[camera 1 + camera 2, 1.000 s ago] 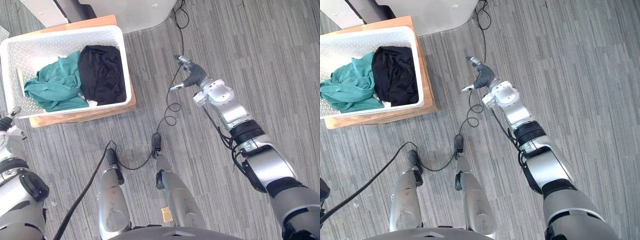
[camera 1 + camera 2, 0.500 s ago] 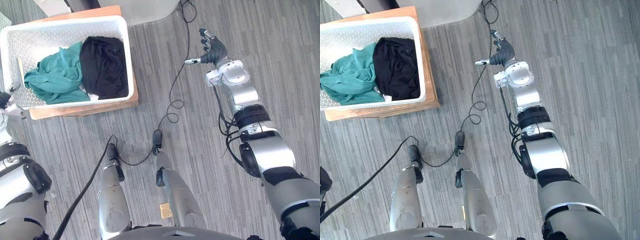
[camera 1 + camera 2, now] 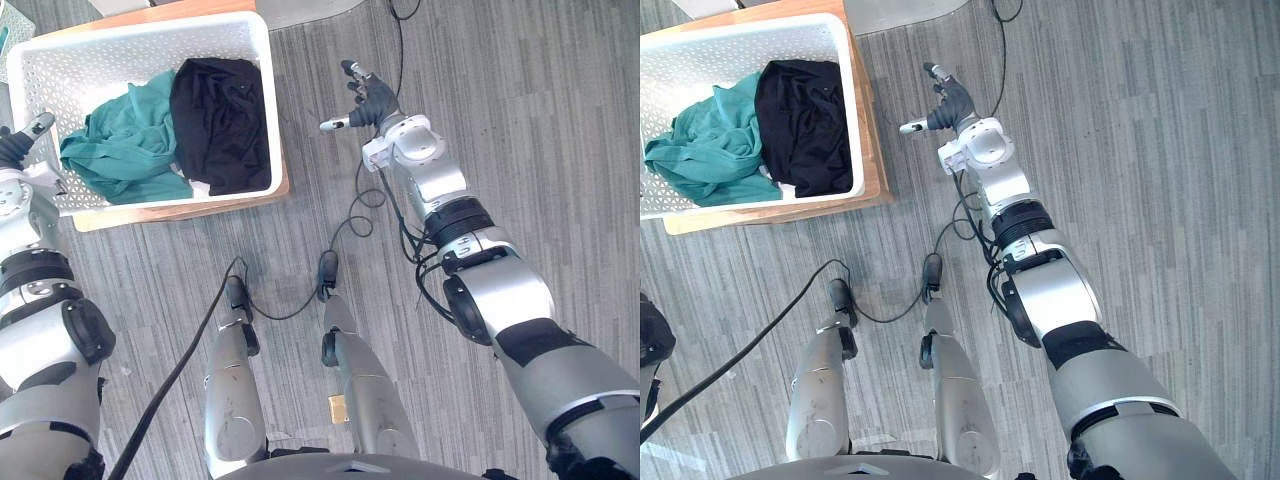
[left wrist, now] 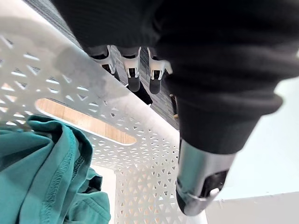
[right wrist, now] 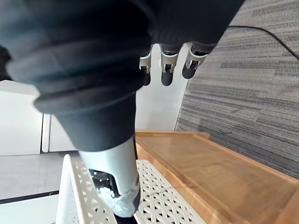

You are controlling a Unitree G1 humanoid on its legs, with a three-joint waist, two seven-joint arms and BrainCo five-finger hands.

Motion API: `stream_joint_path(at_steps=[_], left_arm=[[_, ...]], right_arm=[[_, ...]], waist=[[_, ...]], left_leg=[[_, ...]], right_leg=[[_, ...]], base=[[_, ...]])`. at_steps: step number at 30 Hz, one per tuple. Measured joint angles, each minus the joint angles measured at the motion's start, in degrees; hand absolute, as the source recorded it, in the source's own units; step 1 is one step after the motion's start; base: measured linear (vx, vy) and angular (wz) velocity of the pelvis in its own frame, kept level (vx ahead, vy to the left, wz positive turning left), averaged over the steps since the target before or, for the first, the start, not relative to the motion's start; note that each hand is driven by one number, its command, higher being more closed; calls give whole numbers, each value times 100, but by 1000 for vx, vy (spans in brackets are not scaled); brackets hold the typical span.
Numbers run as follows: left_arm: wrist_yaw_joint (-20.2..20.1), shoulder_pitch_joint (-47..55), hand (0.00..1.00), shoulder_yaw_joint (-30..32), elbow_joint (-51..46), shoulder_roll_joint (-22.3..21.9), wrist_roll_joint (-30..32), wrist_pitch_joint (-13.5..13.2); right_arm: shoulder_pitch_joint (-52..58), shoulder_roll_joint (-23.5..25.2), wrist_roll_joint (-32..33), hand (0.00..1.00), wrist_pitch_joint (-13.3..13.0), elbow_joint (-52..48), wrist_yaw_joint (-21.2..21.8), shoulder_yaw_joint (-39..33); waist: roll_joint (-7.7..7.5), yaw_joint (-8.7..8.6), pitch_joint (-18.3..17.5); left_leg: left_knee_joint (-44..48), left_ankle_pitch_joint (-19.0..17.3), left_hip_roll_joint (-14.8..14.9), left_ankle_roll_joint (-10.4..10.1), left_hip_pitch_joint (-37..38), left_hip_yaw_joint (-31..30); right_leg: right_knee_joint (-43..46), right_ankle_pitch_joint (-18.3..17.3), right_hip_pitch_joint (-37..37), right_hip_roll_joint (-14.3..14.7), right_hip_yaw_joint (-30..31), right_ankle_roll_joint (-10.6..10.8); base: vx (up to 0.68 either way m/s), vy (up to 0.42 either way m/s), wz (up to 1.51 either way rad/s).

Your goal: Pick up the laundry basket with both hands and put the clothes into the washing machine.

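The white laundry basket (image 3: pixel 272 120) stands on a low wooden platform (image 3: pixel 190 206) at the upper left. In it lie a teal garment (image 3: pixel 125 148) and a black garment (image 3: pixel 220 118). My left hand (image 3: pixel 24 138) is at the basket's left side. In its wrist view the straight fingers (image 4: pixel 133 80) lie outside the rim (image 4: pixel 88 86) and the thumb (image 4: pixel 202 189) reaches over the inside, to the side of the teal garment (image 4: pixel 44 172). My right hand (image 3: pixel 368 98) hovers open above the floor, to the right of the basket and apart from it.
The base of a white appliance (image 3: pixel 312 8) shows just behind the platform. The right wrist view looks past the thumb (image 5: pixel 117 184) to the platform's corner (image 5: pixel 224 172) and the basket's wall (image 5: pixel 161 200). Grey plank floor (image 3: pixel 540 120) lies to the right.
The camera has shifted. My right hand swung out and then came back closer to the basket's right side. My left hand rose from the basket's front corner to its left side.
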Motion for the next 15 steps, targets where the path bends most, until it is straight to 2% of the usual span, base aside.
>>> stream_joint_path(at_steps=[6,15], left_arm=[[102,-94,0,-134,1,-103,-14,-183],[242,-74,0,-124,21,-276,-148,-211]], right_arm=[[0,355,-11,0,45,102,-6,187],[-4,501,-41,0,44,168,-207,279]], waist=[[9,34,-5],[29,36,-15]], left_leg=[[-2,3,-23,3,-123,10],[-11,23,-110,33,-213,-16]], right_leg=[[0,3,-120,-20,0,2],[0,2,-177,-112,-42,3]], base=[[5,1,0],[8,7,5]])
